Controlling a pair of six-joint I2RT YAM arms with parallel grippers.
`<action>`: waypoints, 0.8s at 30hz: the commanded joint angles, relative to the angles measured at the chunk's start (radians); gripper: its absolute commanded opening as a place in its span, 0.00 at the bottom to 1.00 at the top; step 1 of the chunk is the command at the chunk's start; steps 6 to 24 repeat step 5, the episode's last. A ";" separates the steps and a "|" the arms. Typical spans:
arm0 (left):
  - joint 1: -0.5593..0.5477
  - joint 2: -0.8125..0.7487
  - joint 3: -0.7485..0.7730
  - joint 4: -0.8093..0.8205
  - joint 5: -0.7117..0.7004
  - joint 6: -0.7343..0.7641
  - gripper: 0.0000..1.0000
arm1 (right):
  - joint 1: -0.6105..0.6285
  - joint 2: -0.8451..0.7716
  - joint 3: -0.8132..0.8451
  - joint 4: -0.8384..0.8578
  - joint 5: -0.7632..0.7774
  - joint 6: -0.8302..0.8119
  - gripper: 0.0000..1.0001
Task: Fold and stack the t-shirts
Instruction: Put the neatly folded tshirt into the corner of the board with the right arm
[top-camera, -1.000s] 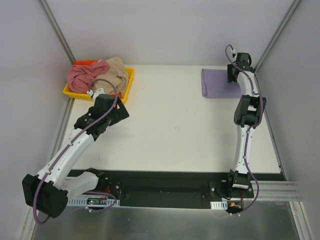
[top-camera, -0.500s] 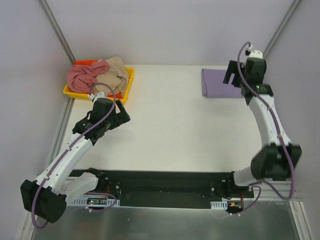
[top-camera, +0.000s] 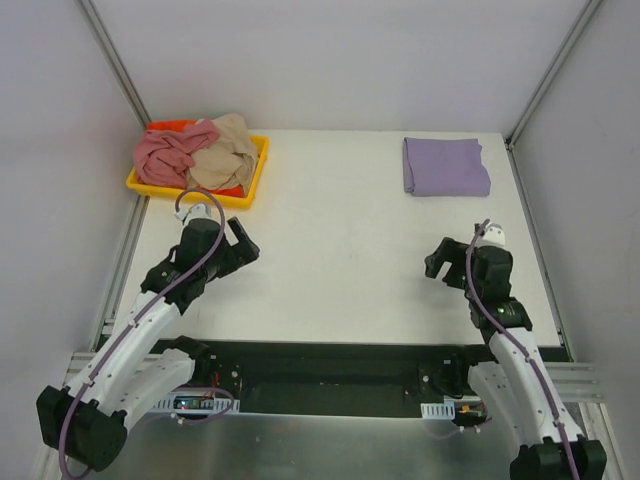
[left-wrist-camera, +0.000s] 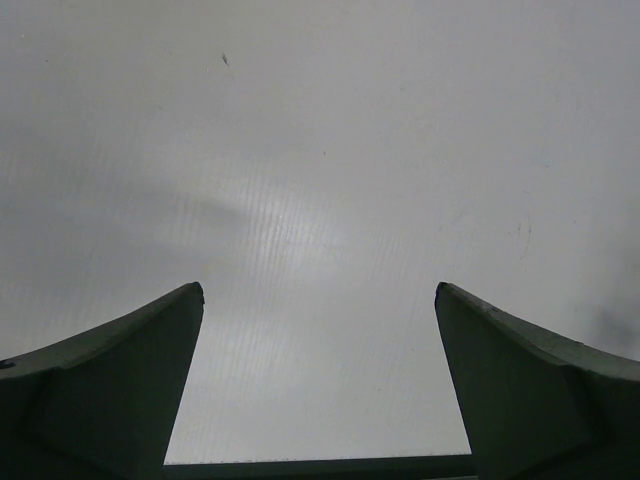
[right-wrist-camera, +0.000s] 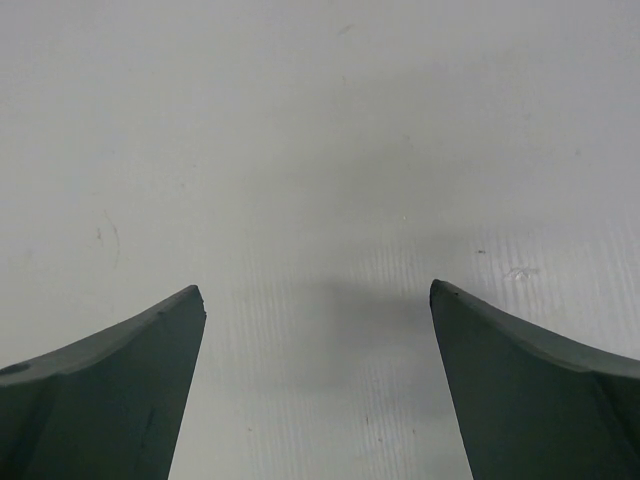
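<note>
A lavender purple t-shirt (top-camera: 446, 166) lies folded flat at the back right of the table. A dusty pink t-shirt (top-camera: 167, 153) and a beige tan t-shirt (top-camera: 226, 152) lie crumpled in the yellow tray (top-camera: 257, 172) at the back left. My left gripper (top-camera: 240, 238) is open and empty over bare table just in front of the tray; it shows in the left wrist view (left-wrist-camera: 319, 288) with only white table between its jaws. My right gripper (top-camera: 438, 258) is open and empty over the table's front right, well in front of the purple shirt; the right wrist view (right-wrist-camera: 318, 288) shows bare table.
White table (top-camera: 340, 250) runs between the two grippers. Grey walls and metal posts (top-camera: 110, 60) close in the back and sides. A black base strip (top-camera: 330, 375) runs along the near edge.
My right arm has pulled back from the purple shirt at the back right to the front right of the table. My left gripper has drawn slightly back from the tray.
</note>
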 joint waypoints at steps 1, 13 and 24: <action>0.002 -0.069 -0.042 0.029 -0.009 -0.015 0.99 | 0.000 -0.126 -0.009 0.092 -0.002 -0.040 0.96; 0.002 -0.132 -0.072 0.029 -0.052 -0.014 0.99 | 0.000 -0.198 -0.028 0.130 0.079 -0.066 0.96; 0.002 -0.132 -0.072 0.029 -0.052 -0.014 0.99 | 0.000 -0.198 -0.028 0.130 0.079 -0.066 0.96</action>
